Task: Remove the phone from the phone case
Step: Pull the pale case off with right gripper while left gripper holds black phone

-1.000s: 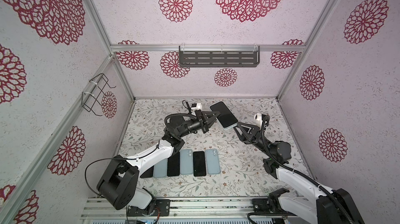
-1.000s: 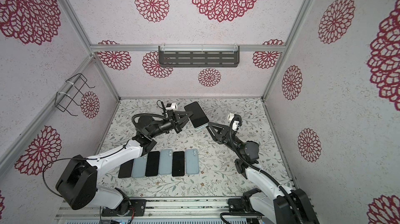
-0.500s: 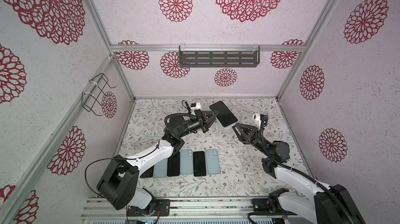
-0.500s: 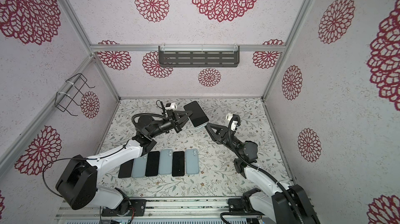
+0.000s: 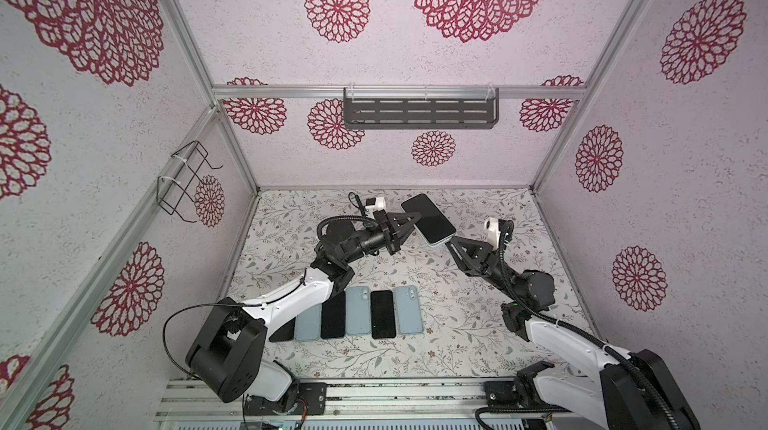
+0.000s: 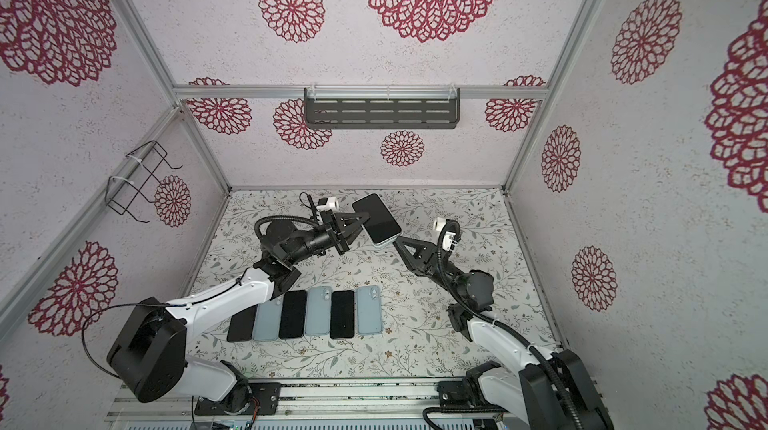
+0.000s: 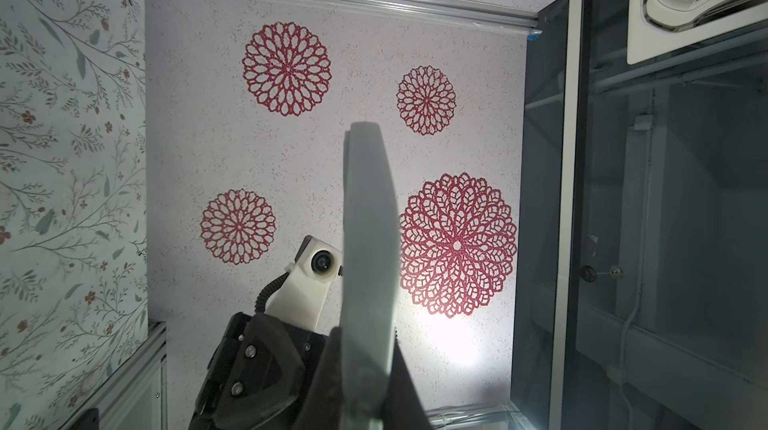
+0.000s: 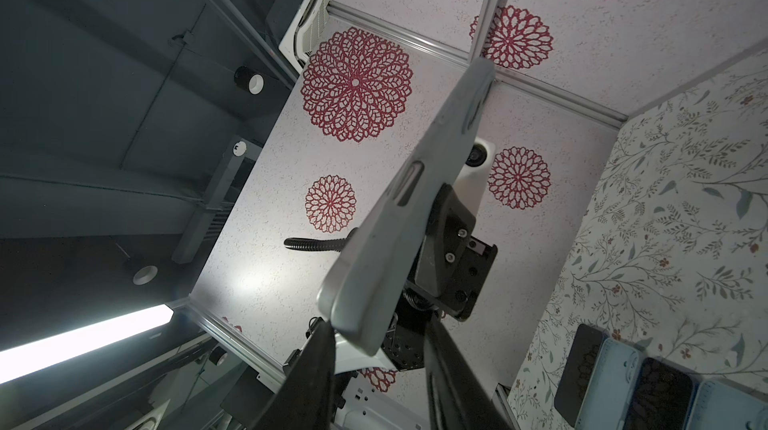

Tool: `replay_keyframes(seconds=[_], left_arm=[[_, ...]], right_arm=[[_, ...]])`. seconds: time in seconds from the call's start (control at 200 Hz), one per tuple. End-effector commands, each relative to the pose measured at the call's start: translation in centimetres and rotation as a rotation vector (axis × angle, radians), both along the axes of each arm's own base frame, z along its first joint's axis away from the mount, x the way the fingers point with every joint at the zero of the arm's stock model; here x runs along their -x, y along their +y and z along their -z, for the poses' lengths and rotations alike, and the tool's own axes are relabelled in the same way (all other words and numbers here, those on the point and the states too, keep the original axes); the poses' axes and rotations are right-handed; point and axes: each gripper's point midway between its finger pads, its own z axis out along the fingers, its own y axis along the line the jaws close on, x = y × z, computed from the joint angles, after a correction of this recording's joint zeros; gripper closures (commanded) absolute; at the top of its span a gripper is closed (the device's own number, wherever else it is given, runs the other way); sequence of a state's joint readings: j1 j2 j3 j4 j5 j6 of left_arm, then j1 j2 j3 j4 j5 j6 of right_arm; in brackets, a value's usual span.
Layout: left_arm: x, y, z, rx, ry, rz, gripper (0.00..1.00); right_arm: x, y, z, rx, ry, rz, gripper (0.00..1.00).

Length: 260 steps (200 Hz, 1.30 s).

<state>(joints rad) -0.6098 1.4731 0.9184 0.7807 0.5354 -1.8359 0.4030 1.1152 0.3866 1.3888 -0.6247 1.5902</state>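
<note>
Left fingers (image 5: 406,221) pinch a long edge of the grey-cased black phone (image 5: 430,219), clear above the table (image 5: 457,324). Right fingers (image 5: 459,246), part-open, straddle its lower-right end.

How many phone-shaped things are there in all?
7. Six lie side by side on the table, left to right: black, blue, black, blue, black, blue; the left arm covers part of the first. The seventh is up in the left gripper.

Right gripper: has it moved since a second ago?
Yes, slightly. The right gripper has edged left toward the cased phone, away from the right corner post.
</note>
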Motion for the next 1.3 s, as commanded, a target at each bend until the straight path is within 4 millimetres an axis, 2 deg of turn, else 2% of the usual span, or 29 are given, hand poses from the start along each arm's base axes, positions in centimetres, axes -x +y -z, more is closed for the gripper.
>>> replay_keyframes(seconds=[0.0, 0.33, 0.46, 0.626, 0.926, 0.986, 1.081, 1.111, 1.161, 1.296], left_arm=[[2.7, -1.3, -3.6, 0.034, -0.132, 0.090, 1.00], [3.0, -1.2, -4.5, 0.050, -0.155, 0.087, 1.00], [3.1, -1.3, -4.3, 0.044, -0.155, 0.091, 1.00], [2.9, -1.4, -2.2, 0.015, -0.116, 0.097, 1.00], [2.2, -1.9, 2.3, -0.045, -0.050, 0.113, 1.00], [1.9, -2.2, 3.5, -0.067, -0.040, 0.115, 1.00], [1.5, -2.7, 5.6, -0.128, -0.026, 0.116, 1.00], [1.4, -2.9, 6.5, -0.148, -0.019, 0.116, 0.92], [1.2, -3.2, 7.5, -0.172, -0.012, 0.117, 0.84], [0.9, -4.2, 8.9, -0.190, -0.020, 0.120, 0.63]], right_arm=[[-0.2, 0.3, 0.4, 0.006, 0.016, -0.008, 0.63], [-0.8, 0.6, 1.7, 0.016, 0.061, -0.014, 0.67], [-0.6, 0.5, 1.3, 0.003, 0.043, -0.014, 0.67], [-0.5, 0.5, 1.1, 0.007, 0.044, -0.019, 0.70], [0.4, 0.1, 2.1, 0.030, 0.067, -0.010, 0.96], [0.5, -0.1, 3.0, 0.058, 0.090, 0.004, 1.00], [0.5, -0.3, 4.6, 0.122, 0.129, 0.039, 1.00], [0.6, -0.5, 4.9, 0.144, 0.134, 0.056, 1.00], [0.7, -0.7, 5.4, 0.182, 0.146, 0.081, 1.00], [1.2, -1.6, 7.5, 0.241, 0.196, 0.134, 1.00]])
